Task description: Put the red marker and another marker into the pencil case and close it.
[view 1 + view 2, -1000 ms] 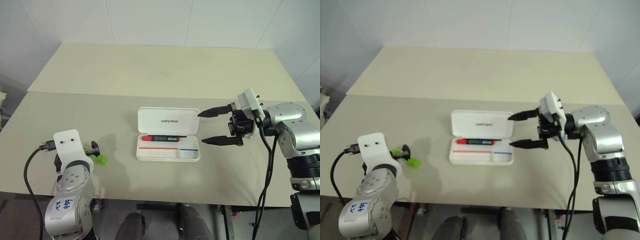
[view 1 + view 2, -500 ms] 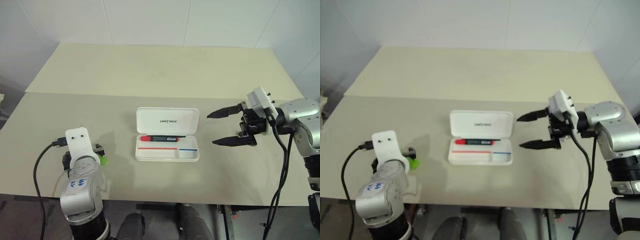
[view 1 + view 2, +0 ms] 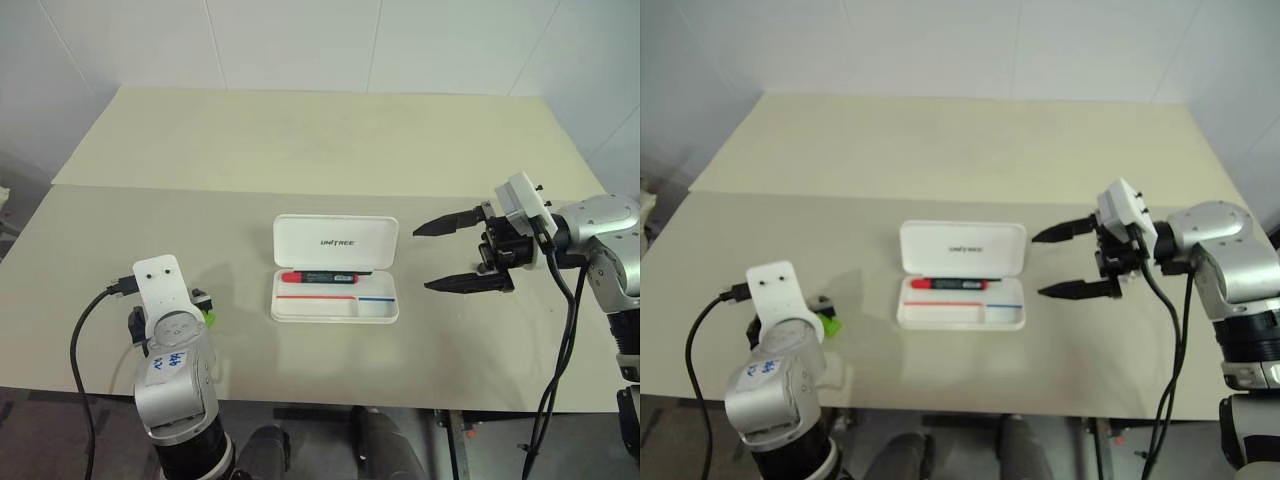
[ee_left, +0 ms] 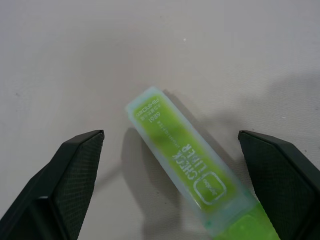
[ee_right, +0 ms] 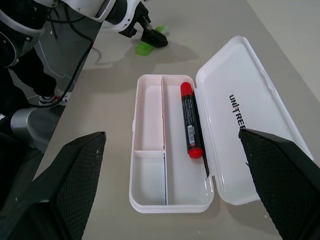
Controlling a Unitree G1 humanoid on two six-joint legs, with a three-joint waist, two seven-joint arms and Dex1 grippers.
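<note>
The white pencil case (image 3: 335, 283) lies open at the middle of the table (image 3: 300, 150), the red marker (image 3: 325, 276) resting in its long compartment nearest the lid. The left gripper (image 4: 170, 175), fingers spread wide, straddles the green marker (image 4: 182, 167) lying flat on the tabletop. The right gripper (image 3: 452, 252) hovers beside the case, jaws apart and empty.

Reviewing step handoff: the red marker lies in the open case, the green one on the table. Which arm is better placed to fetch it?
Left. The left gripper is open, with its fingers either side of the green marker. The right gripper hangs open beyond the pencil case.
</note>
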